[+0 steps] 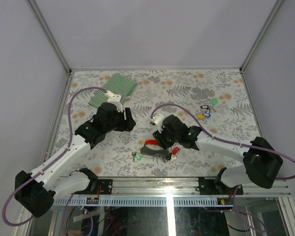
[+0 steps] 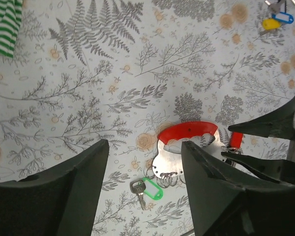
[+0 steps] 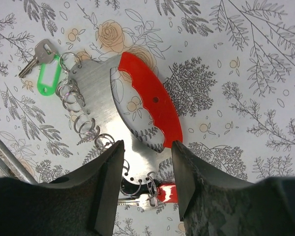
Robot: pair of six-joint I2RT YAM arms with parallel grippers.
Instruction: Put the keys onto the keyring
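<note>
The keyring [image 3: 96,93] is a silvery plate with a red curved grip [image 3: 152,98] and several wire rings along its edge; it lies flat on the table [image 1: 155,147]. A green-tagged key [image 3: 45,78] lies at one end, its ring touching the plate's corner. A red-tagged key [image 3: 164,194] hangs on a ring at the other end. My right gripper [image 3: 147,143] is open just above that end, with nothing between its fingers. My left gripper [image 2: 145,144] is open and higher up, away to the left; the keyring [image 2: 187,132] and green-tagged key [image 2: 147,188] show between its fingers.
More keys with yellow and blue tags [image 1: 205,112] and a green tag [image 1: 214,101] lie at the back right, also seen in the left wrist view [image 2: 275,19]. A green-and-white striped cloth [image 1: 115,88] lies at the back left. The table's metal front rail runs close below the keyring.
</note>
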